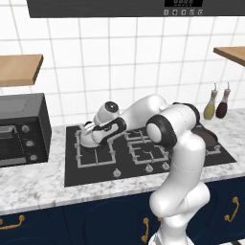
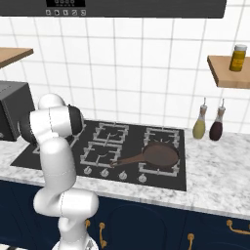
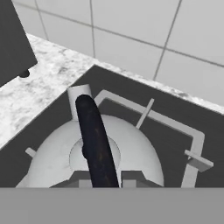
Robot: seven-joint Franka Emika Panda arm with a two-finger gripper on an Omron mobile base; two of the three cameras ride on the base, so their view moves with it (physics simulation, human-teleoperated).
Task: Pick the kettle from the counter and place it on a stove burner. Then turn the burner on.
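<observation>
The gripper (image 1: 91,135) is closed on the thin black arched handle of the kettle (image 3: 94,153), which sits over the big left burner (image 1: 95,148) of the stove, beside the marbled bench (image 3: 52,74). The squat, smooth metal dome looks rigid, fairly light and slippery, so that handle is the sensible hold.

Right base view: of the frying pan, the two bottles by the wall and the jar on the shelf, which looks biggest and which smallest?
1. frying pan
2. green bottle and dark bottle, alike in size
3. yellow jar, smallest, though it stands higher and at another distance, so this is unsure.
</observation>
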